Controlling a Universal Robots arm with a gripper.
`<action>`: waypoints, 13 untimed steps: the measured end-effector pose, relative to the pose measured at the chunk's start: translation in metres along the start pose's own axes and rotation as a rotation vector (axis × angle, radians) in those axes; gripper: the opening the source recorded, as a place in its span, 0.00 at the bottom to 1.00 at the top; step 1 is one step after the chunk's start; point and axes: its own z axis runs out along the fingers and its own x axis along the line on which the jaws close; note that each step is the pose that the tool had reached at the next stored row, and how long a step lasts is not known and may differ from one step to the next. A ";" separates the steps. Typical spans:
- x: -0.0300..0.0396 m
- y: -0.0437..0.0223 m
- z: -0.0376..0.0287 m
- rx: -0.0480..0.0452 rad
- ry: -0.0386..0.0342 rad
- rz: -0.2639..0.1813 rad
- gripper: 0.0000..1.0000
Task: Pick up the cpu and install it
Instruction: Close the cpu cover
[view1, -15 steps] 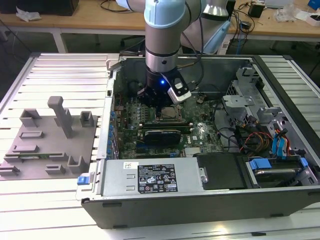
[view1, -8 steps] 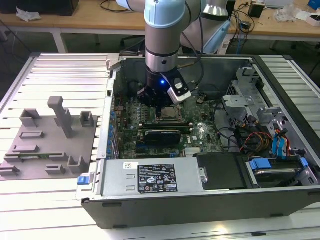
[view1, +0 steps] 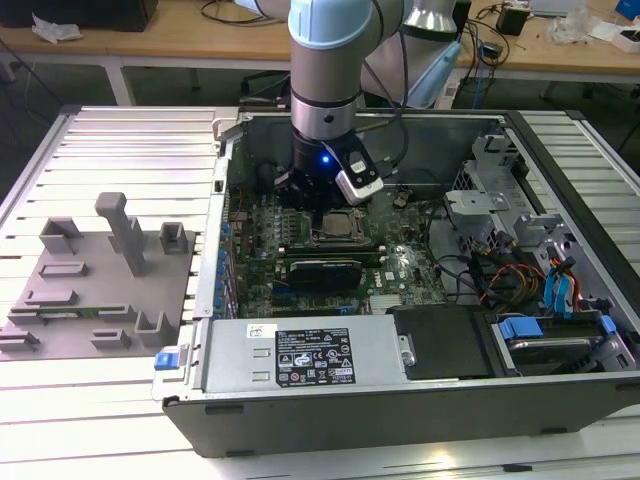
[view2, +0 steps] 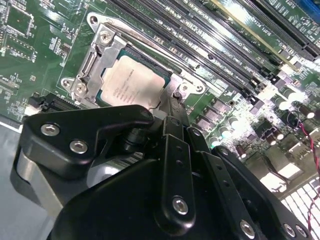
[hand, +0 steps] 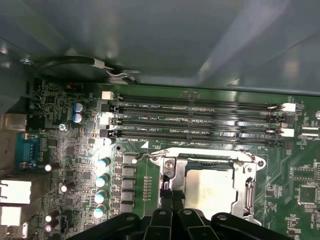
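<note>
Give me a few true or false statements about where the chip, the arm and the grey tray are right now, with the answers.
1. The cpu lies inside the metal-framed socket on the motherboard. True.
2. The computer case is closed with a side panel. False: it is open, and the motherboard inside is in plain sight.
3. The grey tray lies outside the case, on the exterior view's left. True.
4. The arm hangs over the grey tray. False: it reaches down into the case, right above the socket.
</note>
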 end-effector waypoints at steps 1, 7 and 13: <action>0.0000 0.0000 -0.0022 0.0000 -0.0001 0.000 0.11; -0.0002 0.0002 -0.0135 0.0000 0.0000 0.000 0.11; -0.0021 0.0001 -0.0137 0.0002 0.0003 0.000 0.11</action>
